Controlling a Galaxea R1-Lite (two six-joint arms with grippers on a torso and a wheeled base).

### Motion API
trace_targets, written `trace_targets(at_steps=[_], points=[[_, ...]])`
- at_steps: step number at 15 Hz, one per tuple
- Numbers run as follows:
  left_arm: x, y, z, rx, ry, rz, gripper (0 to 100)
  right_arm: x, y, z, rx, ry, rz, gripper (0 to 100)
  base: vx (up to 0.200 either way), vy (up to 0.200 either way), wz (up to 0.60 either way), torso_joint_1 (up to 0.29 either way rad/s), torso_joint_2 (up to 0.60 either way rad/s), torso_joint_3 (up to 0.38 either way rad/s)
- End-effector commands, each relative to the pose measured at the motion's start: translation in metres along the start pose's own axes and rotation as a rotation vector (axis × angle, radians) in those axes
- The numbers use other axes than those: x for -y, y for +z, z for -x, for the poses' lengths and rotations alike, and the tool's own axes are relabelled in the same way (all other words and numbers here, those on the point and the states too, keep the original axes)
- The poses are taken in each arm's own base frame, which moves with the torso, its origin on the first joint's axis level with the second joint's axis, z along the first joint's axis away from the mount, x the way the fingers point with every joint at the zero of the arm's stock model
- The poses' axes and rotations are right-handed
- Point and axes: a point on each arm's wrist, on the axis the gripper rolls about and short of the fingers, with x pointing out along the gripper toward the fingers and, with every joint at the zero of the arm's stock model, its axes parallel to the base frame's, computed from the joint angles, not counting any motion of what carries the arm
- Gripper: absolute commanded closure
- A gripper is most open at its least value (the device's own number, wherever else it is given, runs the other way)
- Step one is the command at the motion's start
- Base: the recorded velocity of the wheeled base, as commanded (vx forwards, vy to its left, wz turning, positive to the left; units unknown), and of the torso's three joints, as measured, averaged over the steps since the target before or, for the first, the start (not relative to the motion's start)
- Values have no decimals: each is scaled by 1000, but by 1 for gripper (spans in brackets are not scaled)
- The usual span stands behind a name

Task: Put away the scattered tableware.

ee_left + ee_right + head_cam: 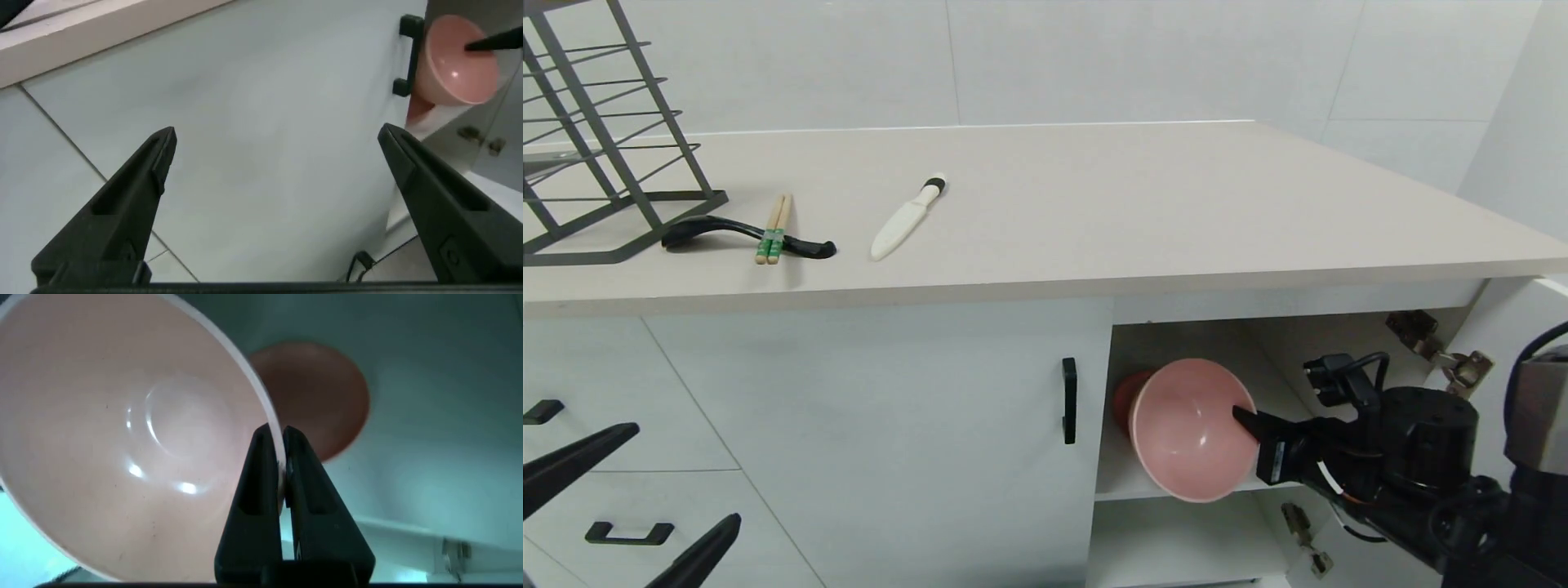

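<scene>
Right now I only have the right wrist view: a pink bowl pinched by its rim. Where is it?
Observer: The right gripper holds the pink bowl tilted on its side at the mouth of the open cupboard under the counter.
Operator: What's on the counter?
Observer: A white knife, chopsticks and a black ladle, beside a wire rack.
Operator: And the other arm?
Observer: The left gripper is open and empty, low before the closed door.

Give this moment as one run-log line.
right gripper: shut on pink bowl rim, at open cabinet | left gripper: open, before drawers | on counter: knife, chopsticks, black spoon
</scene>
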Motion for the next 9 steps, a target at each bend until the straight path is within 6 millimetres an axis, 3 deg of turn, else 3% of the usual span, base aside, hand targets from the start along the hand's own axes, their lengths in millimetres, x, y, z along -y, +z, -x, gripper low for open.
trace_targets(at_steps=[1, 4, 9], points=[[1, -7, -6, -60, -16, 1, 0, 10, -6, -33, 3, -23, -8, 100, 0, 0, 0, 0, 0, 0], [1, -9, -7, -69, -15, 6, 0, 24, -18, -58, -11, -58, -21, 100, 0, 0, 0, 0, 0, 0], [1, -10, -6, -72, -11, 6, 0, 54, -21, -79, 16, -134, -50, 100, 0, 0, 0, 0, 0, 0]])
